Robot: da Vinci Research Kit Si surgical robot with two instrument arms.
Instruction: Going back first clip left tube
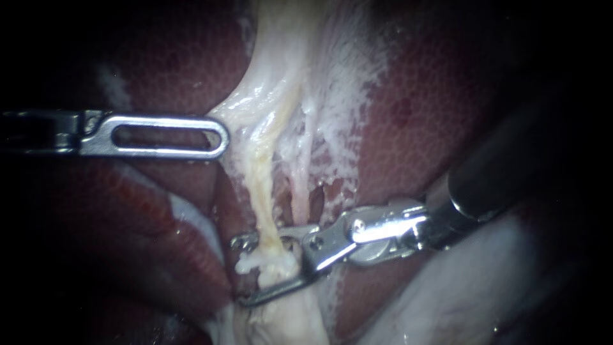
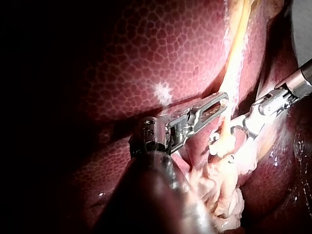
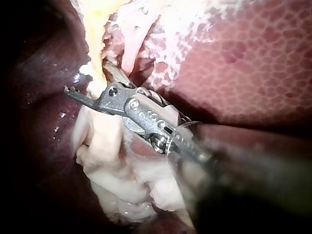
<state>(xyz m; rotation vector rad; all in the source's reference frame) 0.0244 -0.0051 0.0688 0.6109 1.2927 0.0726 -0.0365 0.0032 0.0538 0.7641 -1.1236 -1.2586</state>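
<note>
The yellowish left tube runs down from the pale tissue to a whitish stump. My right instrument comes in from the right. Its jaws stand open astride the tube's lower end, one jaw on each side. The right wrist view shows a toothed jaw crossing in front of the tube and the other jaw behind it, at my right instrument. My left instrument, with slotted jaws, is shut on the pale tissue's edge and tents it leftward. I cannot make out a clip.
A thinner pinkish tube runs just right of the yellowish one. Dark red liver lies on both sides. A smooth pale bulge sits under my right instrument's shaft. In the left wrist view my left instrument lies close to the tube.
</note>
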